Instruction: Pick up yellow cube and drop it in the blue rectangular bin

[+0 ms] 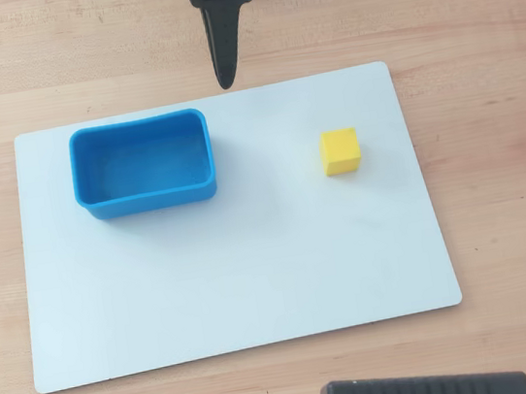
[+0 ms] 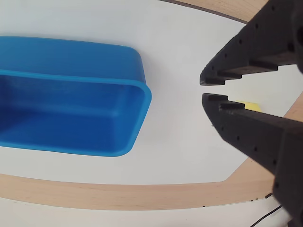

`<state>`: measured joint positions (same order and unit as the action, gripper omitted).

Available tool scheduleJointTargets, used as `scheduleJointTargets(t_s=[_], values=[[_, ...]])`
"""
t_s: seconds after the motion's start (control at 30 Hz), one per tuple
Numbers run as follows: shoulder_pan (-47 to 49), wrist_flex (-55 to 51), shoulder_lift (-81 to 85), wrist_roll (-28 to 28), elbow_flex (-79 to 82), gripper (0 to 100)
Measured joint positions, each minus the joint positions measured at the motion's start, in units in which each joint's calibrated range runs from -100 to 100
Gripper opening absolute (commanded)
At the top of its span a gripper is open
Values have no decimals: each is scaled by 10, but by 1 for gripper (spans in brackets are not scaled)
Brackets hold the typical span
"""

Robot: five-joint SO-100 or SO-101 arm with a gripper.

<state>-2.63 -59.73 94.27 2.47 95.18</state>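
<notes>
Going left to right in the overhead view, the blue rectangular bin (image 1: pixel 142 164) sits on the white board (image 1: pixel 235 279) below and to the left of the gripper (image 1: pixel 225 83). It holds nothing, so the drop has not happened. The wrist view agrees: the bin (image 2: pixel 71 99) lies off to the left of the fingertips, its floor bare.

The gripper hangs near the middle of the top edge, its tip just beyond the board's far rim and over the wooden table (image 1: pixel 473 20). In the wrist view the gripper (image 2: pixel 208 90) has its two dark fingers nearly pressed together, only a thin slit between the tips, and nothing is pinched there (no yellow between them).

Further right, the yellow cube (image 1: pixel 340 151) rests flat on the board, below and to the right of the tip and well apart from it. In the wrist view only a sliver of the cube (image 2: pixel 251 106) peeks from behind the lower finger.

By my judgement the task is at its very start. Everything is left: spreading the fingers, reaching down and right to the cube, closing on it, carrying it left over the bin and releasing. A dark block (image 1: pixel 423 392) lies at the bottom edge, well clear.
</notes>
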Motion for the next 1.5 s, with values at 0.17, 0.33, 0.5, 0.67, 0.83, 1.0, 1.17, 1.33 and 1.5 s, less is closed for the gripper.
scheduleJointTargets(t_s=[0.17,0.33,0.5,0.67,0.83,1.0,1.17,1.33,1.5], values=[[0,-13,0,0,0,0],[0,-18,0,0,0,0],[11,-18,-8,8,-3,0],[35,-18,-148,9,-92,0],[56,-18,-308,3,-219,0],[85,-18,-477,-18,-322,0],[119,-27,-629,-40,-423,0],[146,-40,-777,-65,-535,0],[161,-63,-900,-83,-643,0]])
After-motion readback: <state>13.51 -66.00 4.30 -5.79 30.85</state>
